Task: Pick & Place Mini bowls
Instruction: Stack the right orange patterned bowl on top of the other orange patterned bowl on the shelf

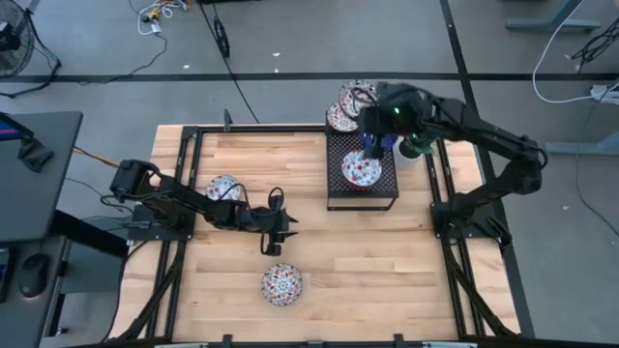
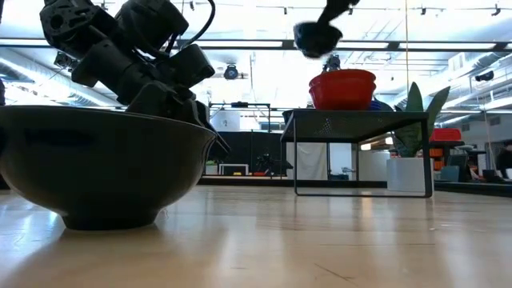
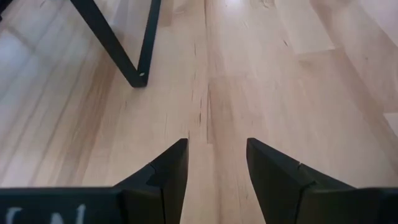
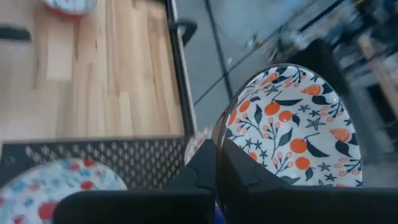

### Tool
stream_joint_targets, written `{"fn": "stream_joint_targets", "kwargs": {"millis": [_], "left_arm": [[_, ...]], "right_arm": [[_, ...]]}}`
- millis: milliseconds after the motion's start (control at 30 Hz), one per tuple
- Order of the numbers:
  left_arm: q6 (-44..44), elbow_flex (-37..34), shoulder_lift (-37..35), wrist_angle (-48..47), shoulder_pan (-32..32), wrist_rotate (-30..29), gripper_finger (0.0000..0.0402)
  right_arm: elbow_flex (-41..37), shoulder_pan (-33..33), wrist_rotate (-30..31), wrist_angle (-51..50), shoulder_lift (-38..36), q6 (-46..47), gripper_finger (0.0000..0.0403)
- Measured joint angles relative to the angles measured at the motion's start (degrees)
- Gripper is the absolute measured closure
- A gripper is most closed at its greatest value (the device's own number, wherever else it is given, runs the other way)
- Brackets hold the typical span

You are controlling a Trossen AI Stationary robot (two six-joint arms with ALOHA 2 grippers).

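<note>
My right gripper is shut on a white bowl with an orange-fruit pattern and hovers over the black wire rack, near its far end. A red-and-blue floral bowl sits on its base on the rack top. One more patterned bowl lies at the rack's far left corner. On the table rest one floral bowl and another near the front edge. My left gripper is open, low over bare wood between those two, touching nothing. My right gripper pinches the fruit-pattern bowl by its rim, one finger inside the bowl and one outside. The bowl is lifted clear above the rack and tilted steeply, its inside facing my wrist camera.
A small green plant in a white pot stands beside the rack on the table's right. The rack's thin black legs stand close ahead of my left gripper. Black frame rails run along the table's edges. Bare wood lies between the rack and the near edge.
</note>
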Motion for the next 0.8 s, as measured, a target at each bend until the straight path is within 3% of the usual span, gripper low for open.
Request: {"fn": "stream_joint_targets", "kwargs": {"millis": [200,433,800], "left_arm": [[-1.93,0.0,0.04,-0.28,0.0,0.0,0.0234],[-3.33,0.0,0.04,-0.26,-0.13,0.0,0.0234],[-4.2,0.0,0.04,-0.22,-1.5,0.02,0.0234]], "right_arm": [[0.0,-8.07,-7.71,0.3,3.1,-2.69,0.0396],[0.0,-11.65,-13.81,4.33,9.54,-5.79,0.0396],[-0.04,-11.82,-13.72,3.77,15.53,-3.19,0.0396]]}}
